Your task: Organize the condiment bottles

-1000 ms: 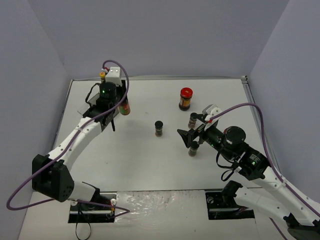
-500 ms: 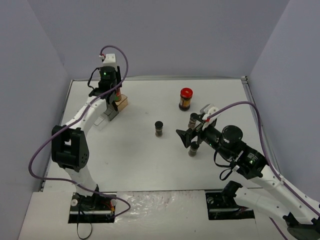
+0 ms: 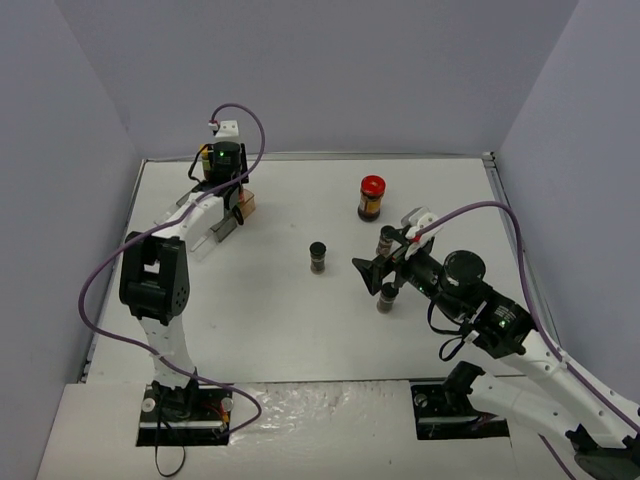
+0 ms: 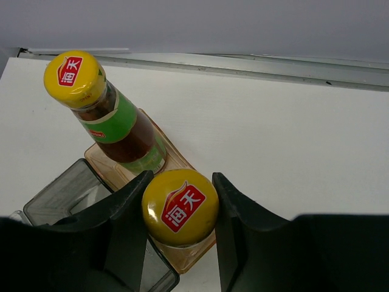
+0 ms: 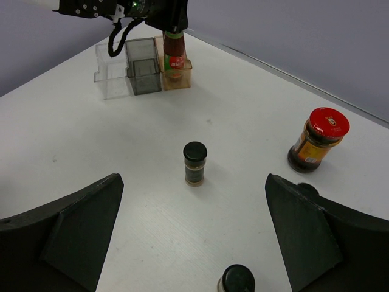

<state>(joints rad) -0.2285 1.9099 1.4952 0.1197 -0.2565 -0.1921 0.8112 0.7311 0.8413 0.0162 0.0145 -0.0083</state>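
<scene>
The right hand (image 3: 372, 274) is hanging open above the desk (image 3: 280, 330) right of centre, among three black-capped spice jars (image 3: 318, 257). Beyond, one squat red-lidded jar (image 3: 371, 197) is standing. At the far left corner, the left hand (image 4: 182, 184) is gripping a yellow-capped sauce bottle (image 4: 180, 210) on the stepped plastic rack (image 4: 58, 194), beside a second yellow-capped bottle (image 4: 115, 121).

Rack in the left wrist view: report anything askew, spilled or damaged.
Nothing stands out. The far yellow-capped bottle stands on the tan rack step, cap on; the left gripper grips the near bottle beside it. No spill.
</scene>
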